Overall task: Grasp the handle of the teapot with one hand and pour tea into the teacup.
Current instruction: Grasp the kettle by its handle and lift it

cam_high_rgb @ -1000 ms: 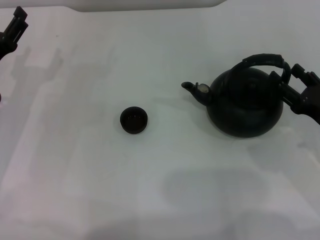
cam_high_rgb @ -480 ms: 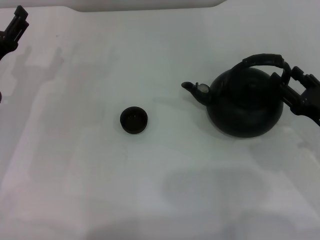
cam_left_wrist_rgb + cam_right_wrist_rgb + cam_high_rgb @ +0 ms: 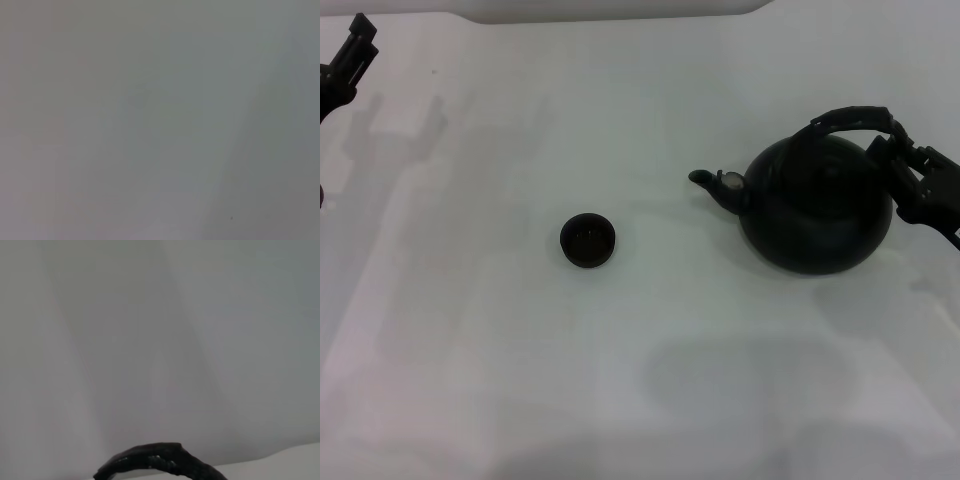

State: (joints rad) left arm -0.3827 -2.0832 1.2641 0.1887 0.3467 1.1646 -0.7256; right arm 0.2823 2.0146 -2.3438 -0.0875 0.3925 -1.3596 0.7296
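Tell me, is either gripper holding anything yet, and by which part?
Cannot be told: the right gripper is at the teapot's handle; closure hidden. Left gripper holds nothing.

The teapot (image 3: 815, 210) is a large, round, matte black pot that stands upright on the right side of the white tabletop (image 3: 650, 380). Its short curved spout points to the left and has a small pale spot beside it. The thick black handle (image 3: 855, 120) arches over its top. The teacup (image 3: 588, 241) is tiny, low and black. It stands well apart, left of the spout.
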